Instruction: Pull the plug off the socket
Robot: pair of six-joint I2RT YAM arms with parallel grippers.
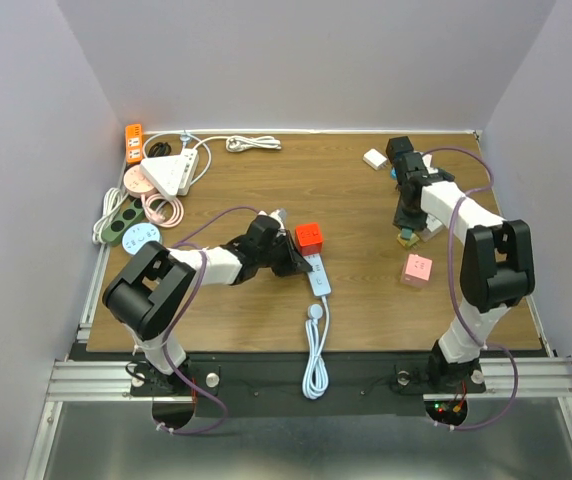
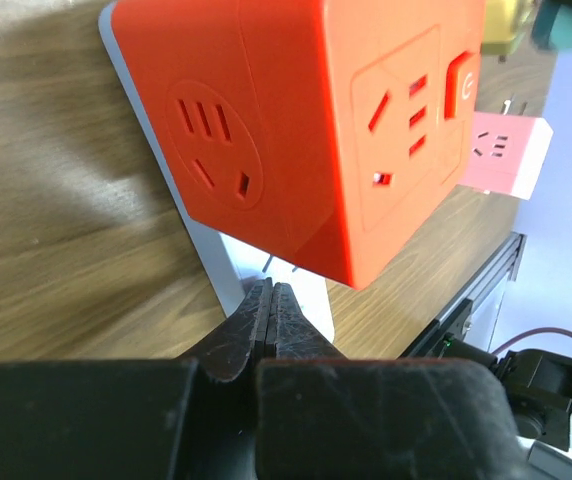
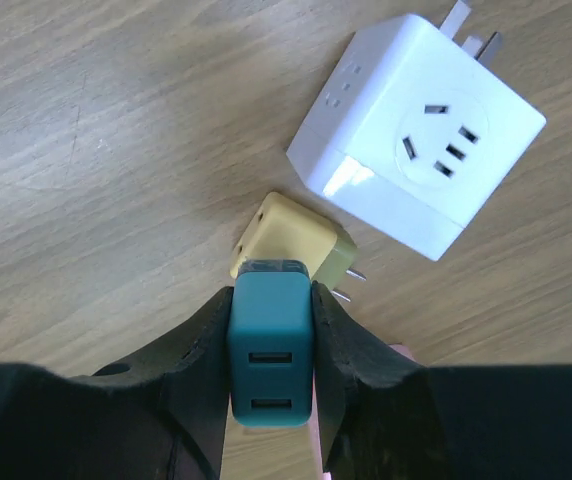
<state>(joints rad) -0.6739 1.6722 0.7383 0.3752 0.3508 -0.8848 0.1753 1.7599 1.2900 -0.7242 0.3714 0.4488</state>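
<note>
Right wrist view, right fingers (image 3: 201, 340) pinching teal plug (image 3: 270, 345) against yellow adapter (image 3: 291, 235), white cube socket (image 3: 416, 130) beside, left wrist view, left fingers (image 2: 259, 312) pressed together just beside orange cube socket (image 2: 296, 120) on white power strip (image 2: 216, 262), overhead alone shows both groups well apart on desk (image 1: 366, 295).

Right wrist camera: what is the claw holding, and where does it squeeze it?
The right gripper holds the teal plug, pinched by its two opposite sides.

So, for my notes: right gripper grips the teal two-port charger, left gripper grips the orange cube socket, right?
No: the left gripper is shut empty, jaws together near the orange cube socket, per the left wrist view. The right gripper does grip the teal two-port charger.
</note>
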